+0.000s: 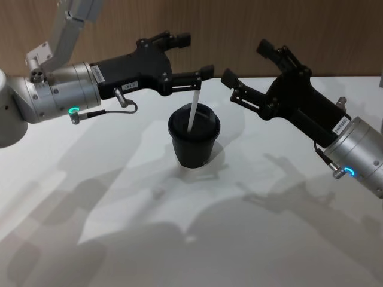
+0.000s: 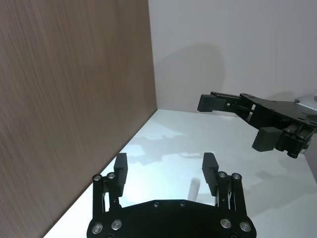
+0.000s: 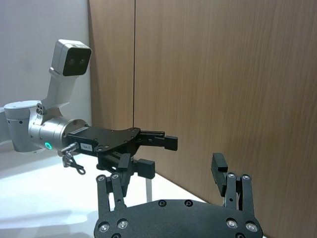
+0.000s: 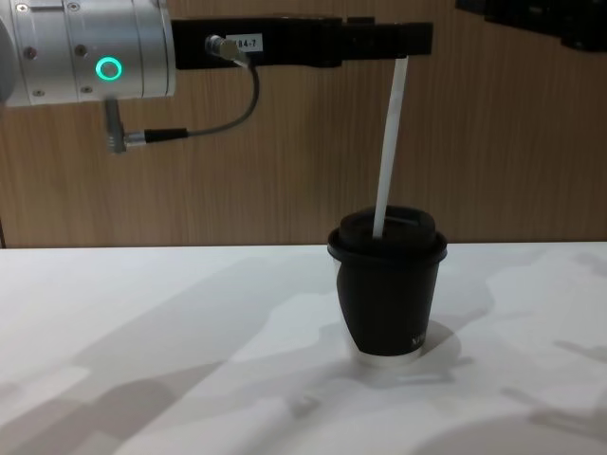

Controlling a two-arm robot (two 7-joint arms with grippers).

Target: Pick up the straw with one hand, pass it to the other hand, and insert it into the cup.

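Straw point(image 4: 389, 142) already in cup point(image 4: 387, 299), top beside left end effector point(image 1: 190, 55), fingers apart; right end effector point(image 1: 245, 62) open, near. Next: retreat clear.

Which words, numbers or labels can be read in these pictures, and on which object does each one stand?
"184-7", or close to it: small white sticker on the black left pincer body; the digits are not fully sure.
White sticker on the right pincer arm: too small to read.
Pale print low on the matte black paper cup: too blurred to read.
Thin white straw: no text.
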